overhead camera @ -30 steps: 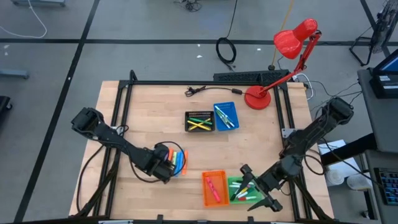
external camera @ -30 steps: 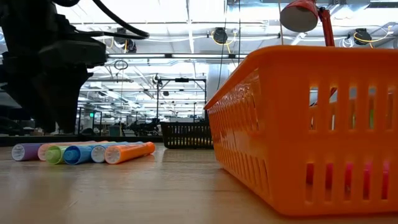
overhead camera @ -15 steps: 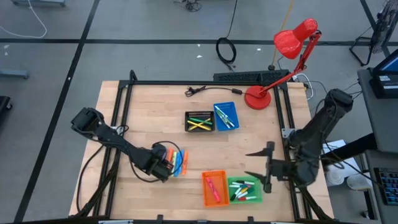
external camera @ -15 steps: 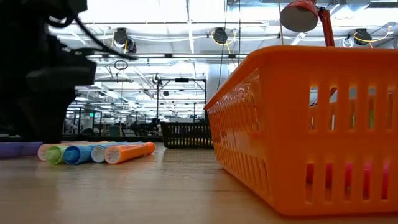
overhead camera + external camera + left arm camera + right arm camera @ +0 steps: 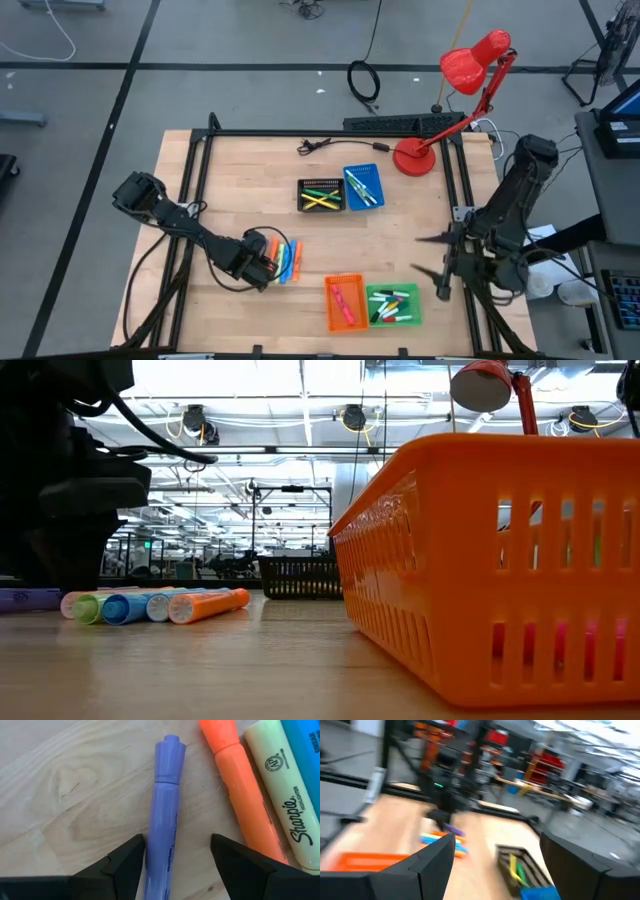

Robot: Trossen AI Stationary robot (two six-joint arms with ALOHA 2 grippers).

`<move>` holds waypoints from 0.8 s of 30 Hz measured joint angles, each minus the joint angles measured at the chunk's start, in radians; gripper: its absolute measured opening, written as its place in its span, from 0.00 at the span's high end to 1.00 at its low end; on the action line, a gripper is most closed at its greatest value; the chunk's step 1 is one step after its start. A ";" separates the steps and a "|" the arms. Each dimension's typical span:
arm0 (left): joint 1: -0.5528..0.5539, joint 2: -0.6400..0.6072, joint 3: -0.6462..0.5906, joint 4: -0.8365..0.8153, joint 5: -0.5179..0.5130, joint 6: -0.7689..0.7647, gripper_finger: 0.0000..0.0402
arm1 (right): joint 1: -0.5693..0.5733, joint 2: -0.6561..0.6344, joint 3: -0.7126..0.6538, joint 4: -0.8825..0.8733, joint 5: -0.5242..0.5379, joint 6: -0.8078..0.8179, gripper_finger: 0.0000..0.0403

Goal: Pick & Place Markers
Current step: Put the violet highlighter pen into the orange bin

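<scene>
Wooden tabletop under workshop lights: a row of loose markers (image 5: pixel 287 260) lies at about 8 o'clock of the table's middle, six showing in the low view. One purple marker (image 5: pixel 163 830) lies between the parted fingers of the left gripper (image 5: pixel 268 268), untouched by them, beside an orange marker (image 5: pixel 241 790). Four trays hold more markers: black tray (image 5: pixel 320 195) and blue tray (image 5: pixel 362 187) near centre, orange tray (image 5: pixel 344 303) and green tray (image 5: pixel 393 306) at 5 o'clock. At 3 o'clock the right gripper (image 5: pixel 437 264) hovers, fingers apart, empty.
</scene>
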State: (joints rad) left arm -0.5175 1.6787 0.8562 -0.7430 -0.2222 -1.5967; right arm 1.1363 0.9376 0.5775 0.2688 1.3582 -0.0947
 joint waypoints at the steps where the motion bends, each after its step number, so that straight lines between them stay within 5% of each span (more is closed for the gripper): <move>1: 0.000 0.000 0.000 -0.001 0.003 0.000 0.41 | 0.001 -0.021 -0.033 0.011 0.032 0.012 0.31; 6: 0.000 0.001 0.000 -0.001 0.005 0.024 0.50 | 0.001 -0.142 -0.175 0.130 0.033 0.049 0.31; 13: 0.002 0.002 -0.001 -0.004 -0.005 0.016 0.83 | 0.001 -0.252 -0.304 0.333 -0.053 -0.008 0.31; 24: -0.037 -0.087 0.017 -0.016 -0.112 0.086 0.84 | 0.001 -0.272 -0.343 0.388 -0.052 -0.026 0.31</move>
State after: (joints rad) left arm -0.5544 1.5920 0.8732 -0.7591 -0.3340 -1.5110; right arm 1.1370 0.6659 0.2344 0.6571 1.3058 -0.1207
